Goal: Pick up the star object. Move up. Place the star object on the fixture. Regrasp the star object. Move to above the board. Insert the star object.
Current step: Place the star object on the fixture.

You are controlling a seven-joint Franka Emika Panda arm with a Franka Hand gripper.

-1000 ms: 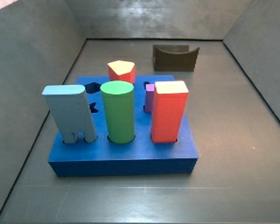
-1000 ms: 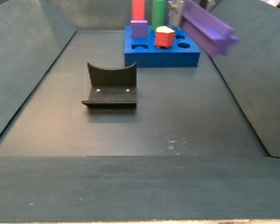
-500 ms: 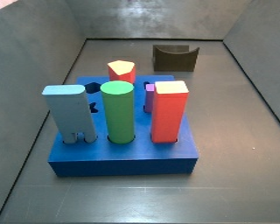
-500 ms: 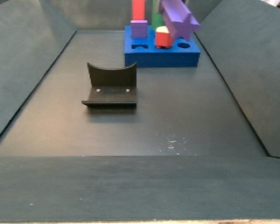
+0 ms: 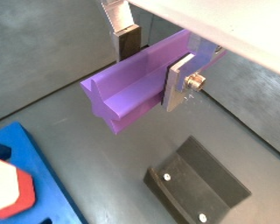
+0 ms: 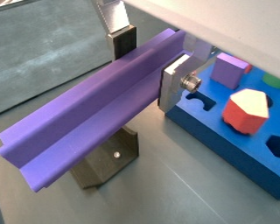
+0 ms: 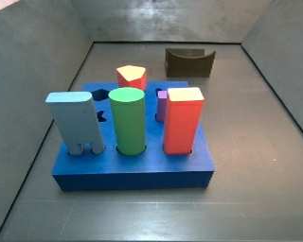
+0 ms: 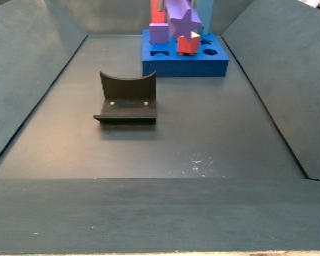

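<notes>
While your gripper (image 5: 150, 66) hangs in the air, its silver plates are clamped on the purple star object (image 5: 140, 80) — a long ridged bar, seen in both wrist views (image 6: 95, 114). In a side view the star object (image 8: 182, 14) shows above the blue board (image 8: 184, 59). The fixture (image 8: 125, 98) stands on the floor, well apart from the board — nothing rests on it.
</notes>
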